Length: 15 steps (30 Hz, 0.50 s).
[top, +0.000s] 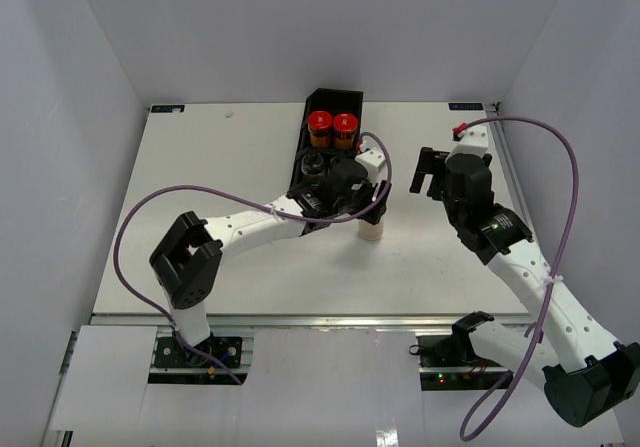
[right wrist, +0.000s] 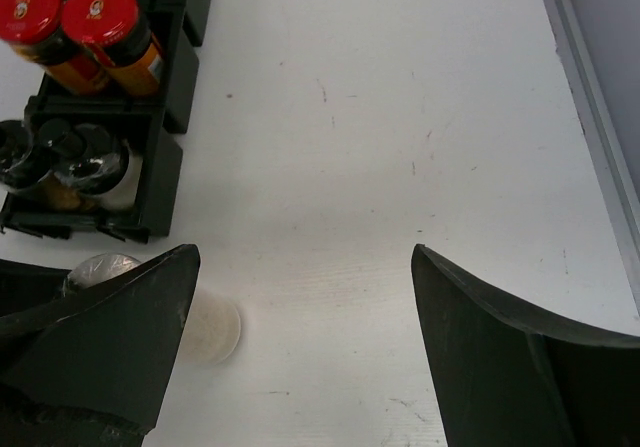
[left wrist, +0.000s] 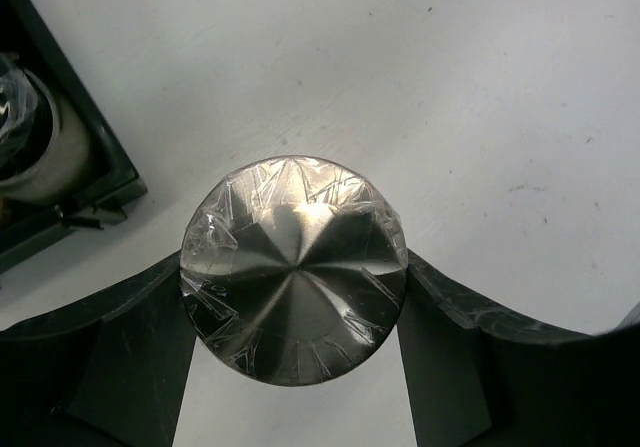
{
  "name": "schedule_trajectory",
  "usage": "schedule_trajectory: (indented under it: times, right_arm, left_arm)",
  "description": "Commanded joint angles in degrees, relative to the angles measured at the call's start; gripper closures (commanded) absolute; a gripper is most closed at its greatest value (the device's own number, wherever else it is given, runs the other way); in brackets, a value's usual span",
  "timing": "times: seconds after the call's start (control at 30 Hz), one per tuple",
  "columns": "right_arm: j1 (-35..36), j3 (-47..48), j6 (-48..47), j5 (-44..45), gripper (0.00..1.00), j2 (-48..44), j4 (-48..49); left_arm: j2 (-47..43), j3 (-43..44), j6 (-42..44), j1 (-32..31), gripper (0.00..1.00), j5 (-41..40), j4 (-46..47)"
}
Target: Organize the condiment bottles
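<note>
Left hand (left wrist: 295,292) grips the cream bottle (left wrist: 295,257), its body mostly hidden; right hand (right wrist: 305,257) gapes empty.

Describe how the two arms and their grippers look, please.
The left arm and right arm both have white links, dotted with small dark holes, between bulky black joints. A purple cable loops loosely along each. The left gripper and right gripper have broad matte black fingers with curved inner edges.
</note>
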Motion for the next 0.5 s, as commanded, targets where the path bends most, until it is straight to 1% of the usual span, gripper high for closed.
schedule_trajectory:
  times: [0.0,0.1,0.27,0.47]
  right_arm:
    - [-4.2,2.3,2.2,-1.2,0.07,-0.5,1.9]
    - [-5.9,1.5,1.2,-3.0,0.07,-1.2,2.7]
    - [-6.7,0.4,-0.4,-4.1,0.08,-2.8,4.0]
    - [-7.7,0.1,-0.9,-4.4,0.08,-4.1,4.3]
  left_arm:
    - [3.8,11.9,3.2,0.0,1.0,-2.3,4.8]
    - [8.1,16.6,4.2,0.1,1.0,-3.4,2.7]
    - [16.1,25.5,6.3,0.0,1.0,-5.2,-1.1]
    - [22.3,33.1,8.9,0.1,1.0,-7.3,-3.6]
